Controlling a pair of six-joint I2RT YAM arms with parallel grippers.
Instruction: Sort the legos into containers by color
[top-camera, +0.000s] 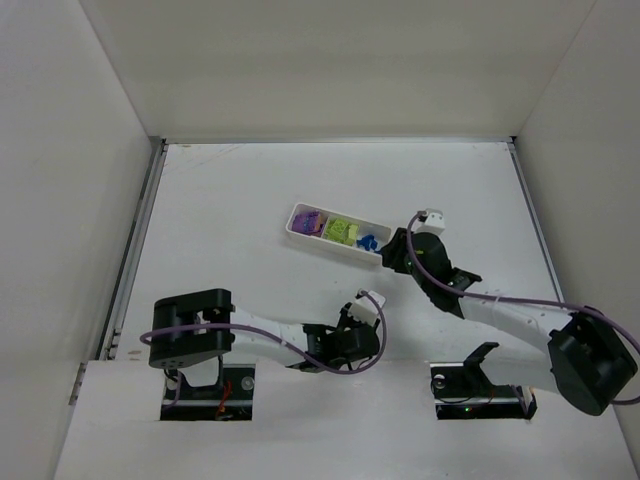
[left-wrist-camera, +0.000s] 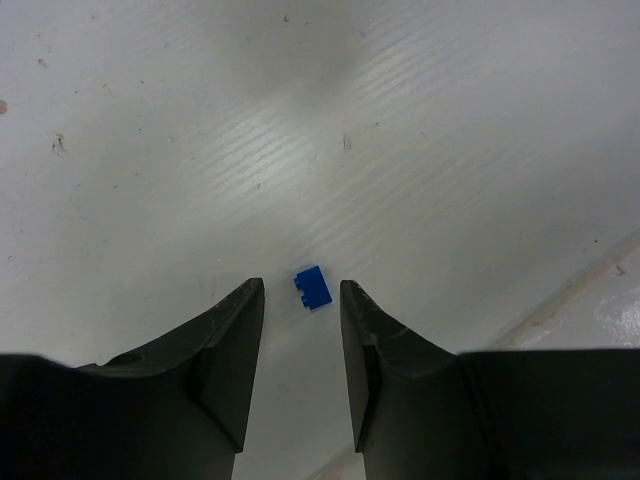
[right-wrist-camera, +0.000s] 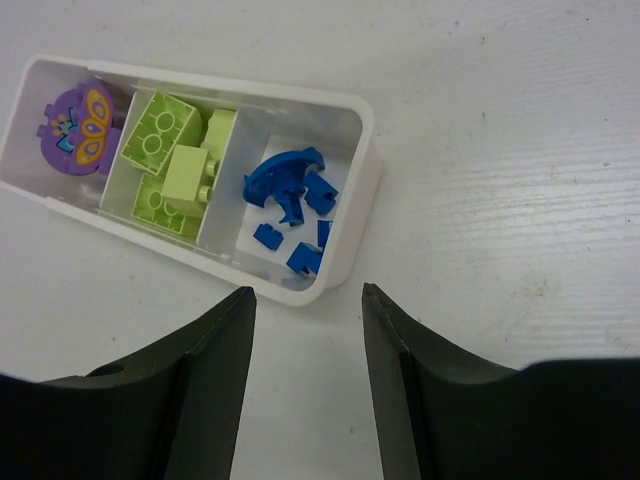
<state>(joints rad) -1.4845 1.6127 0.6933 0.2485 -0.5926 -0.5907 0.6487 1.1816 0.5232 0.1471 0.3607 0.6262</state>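
The left gripper (left-wrist-camera: 300, 300) fills the near edge of its wrist view, its black jaws parted and empty, hanging low over the white table (left-wrist-camera: 400, 120). A small blue plastic brick (left-wrist-camera: 313, 288) lies flat on the table just ahead of the gap between the fingertips. It sits slightly toward the right finger and touches neither. The narrow opening looks suited to so tiny a piece, which should need only a short advance and a pinch. No other loose brick shows in the overhead view.

To the right, the right gripper (right-wrist-camera: 308, 295) is likewise released and carries nothing, hovering at the near end of the long shallow white plastic tray (right-wrist-camera: 372, 150). Straight ahead of its fingers lie tiny blue pieces (right-wrist-camera: 290, 195). Yellow-green bricks (right-wrist-camera: 165, 140) fill the middle compartment, and a purple round piece with a butterfly print (right-wrist-camera: 78, 125) sits farthest left. Each colour keeps its own section, so the stray blue brick belongs in the one nearest this gripper.
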